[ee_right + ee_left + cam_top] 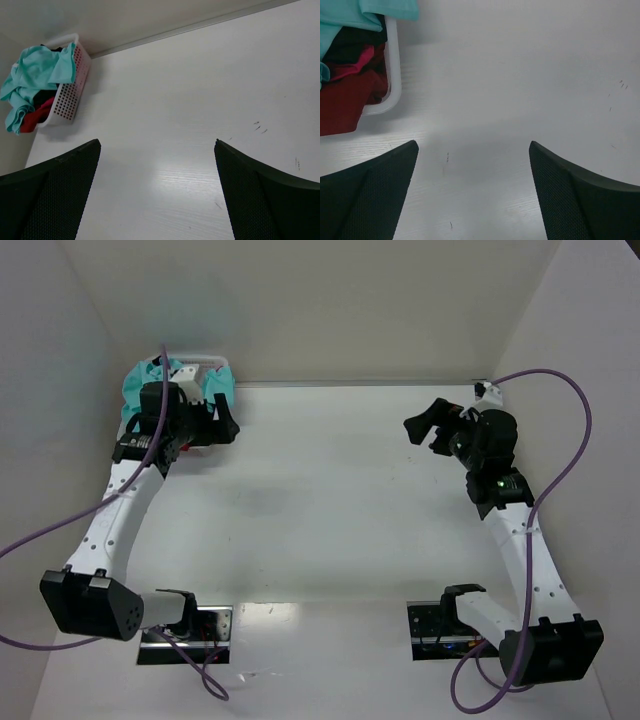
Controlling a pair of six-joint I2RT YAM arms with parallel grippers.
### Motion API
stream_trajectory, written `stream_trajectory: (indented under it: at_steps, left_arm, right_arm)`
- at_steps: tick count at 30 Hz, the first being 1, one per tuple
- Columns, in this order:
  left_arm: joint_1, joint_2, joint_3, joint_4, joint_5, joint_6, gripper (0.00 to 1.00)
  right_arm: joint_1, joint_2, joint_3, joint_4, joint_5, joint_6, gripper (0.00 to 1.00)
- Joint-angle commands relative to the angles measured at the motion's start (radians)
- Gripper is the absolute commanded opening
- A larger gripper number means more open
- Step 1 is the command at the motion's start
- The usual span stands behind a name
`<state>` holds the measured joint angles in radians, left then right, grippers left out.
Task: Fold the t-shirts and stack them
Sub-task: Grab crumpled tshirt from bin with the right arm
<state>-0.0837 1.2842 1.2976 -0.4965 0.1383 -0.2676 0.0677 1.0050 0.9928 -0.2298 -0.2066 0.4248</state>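
Bundled together in a white lattice basket (67,97) at the far left corner of the desk (320,500): teal t-shirt (37,70) on top, draped over the rim and hanging down outside it; black t-shirt (355,42) under that; red t-shirt (345,100) lowest, with a brighter pink fold pressed against the basket wall. All three crumpled, none spread flat, so no telling which way any neck or hem points, and no clear long axis to any of them. Just beside the basket, over bare desk on its right: left end effector (222,422), fingers spread wide, nothing between them, no cloth touched. Well apart, near the far right side of the desk: right end effector (425,425), likewise wide open and empty, turned leftward across the desk so that the basket sits in the upper left of its wrist view. Looping off both arms: purple cables (560,380).
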Motion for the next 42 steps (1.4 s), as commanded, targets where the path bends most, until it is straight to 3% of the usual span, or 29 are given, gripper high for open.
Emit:
stream_trajectory:
  at_steps: [1, 9, 14, 18, 20, 27, 33, 39, 42]
  left_arm:
    - [-0.002, -0.03, -0.004, 0.058, 0.015, 0.001, 0.99]
    - [-0.013, -0.022, -0.003, 0.047, -0.08, -0.024, 0.99]
    - [-0.013, -0.022, 0.064, -0.011, -0.133, -0.034, 0.99]
    - [-0.013, -0.022, 0.137, -0.028, -0.265, -0.033, 0.99]
    - [-0.013, -0.022, 0.147, -0.016, -0.4, -0.033, 0.99]
    - [-0.001, 0.107, 0.27, 0.016, -0.634, -0.021, 0.99]
    - [0.088, 0.252, 0.289, 0.071, -0.542, -0.051, 0.99]
    - [0.153, 0.378, 0.315, 0.12, -0.534, -0.088, 0.99]
    - [0.211, 0.461, 0.348, 0.148, -0.485, -0.137, 0.99]
  right_arm:
    - [0.006, 0.012, 0.011, 0.044, 0.012, -0.017, 1.0]
    - [0.006, 0.0, 0.008, 0.07, -0.004, -0.006, 1.0]
    - [0.006, 0.087, 0.065, 0.104, -0.031, 0.019, 1.0]
    - [0.006, 0.204, 0.182, 0.104, -0.06, 0.019, 1.0]
    - [0.006, 0.274, 0.222, 0.125, -0.06, 0.008, 1.0]
    - [0.015, 0.429, 0.289, 0.191, -0.114, 0.022, 1.0]
    - [0.171, 0.461, 0.311, 0.294, -0.057, -0.003, 1.0]
    - [0.181, 0.461, 0.239, 0.328, -0.099, 0.127, 1.0]
    - [0.205, 0.394, 0.21, 0.316, -0.085, 0.099, 1.0]
